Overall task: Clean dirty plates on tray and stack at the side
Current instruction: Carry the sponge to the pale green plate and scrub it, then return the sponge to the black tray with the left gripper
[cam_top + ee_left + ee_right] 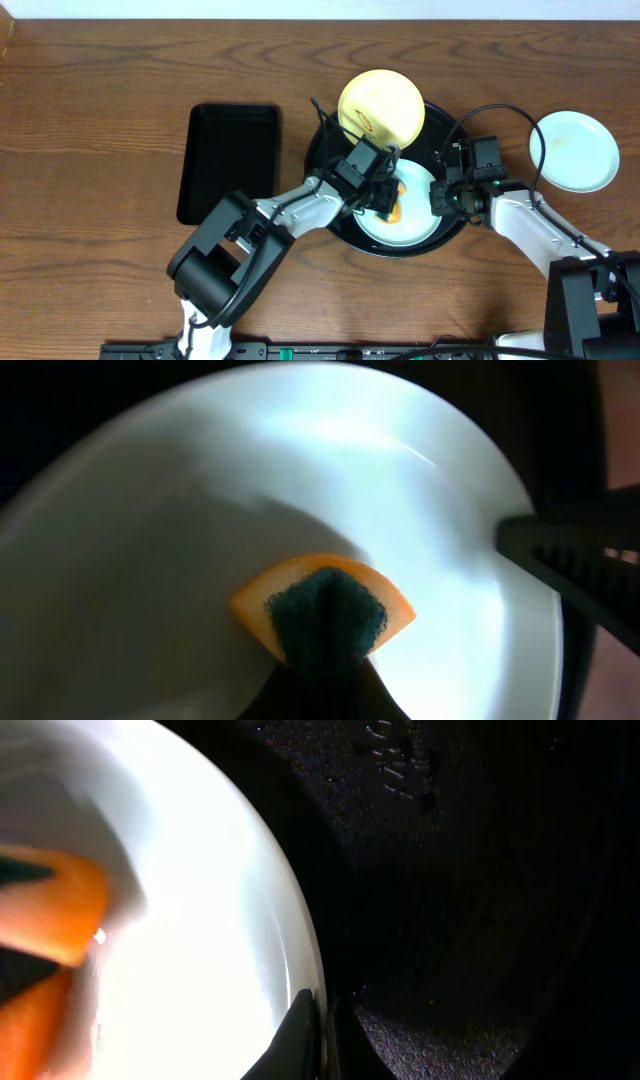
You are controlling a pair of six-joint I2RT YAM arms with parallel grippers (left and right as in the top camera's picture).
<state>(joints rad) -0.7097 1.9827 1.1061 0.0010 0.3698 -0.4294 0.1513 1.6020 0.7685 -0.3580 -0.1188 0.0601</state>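
A mint-white plate (412, 228) lies in the round black tray (445, 128). My left gripper (386, 200) is shut on an orange sponge (393, 209) with a dark green scrub face and presses it on this plate's middle. In the left wrist view the sponge (325, 610) sits on the plate (200, 510). My right gripper (443, 195) is shut on the plate's right rim. The right wrist view shows the rim (300, 950) pinched between my fingers (325, 1040). A pale yellow plate (380, 107) rests on the tray's far side. Another mint-white plate (573, 150) lies on the table at the right.
A smaller rectangular black tray (228, 162) lies left of the round tray with nothing in it. A black cable (500, 112) arcs over the table between the round tray and the right plate. The wooden table (120, 80) surrounds everything.
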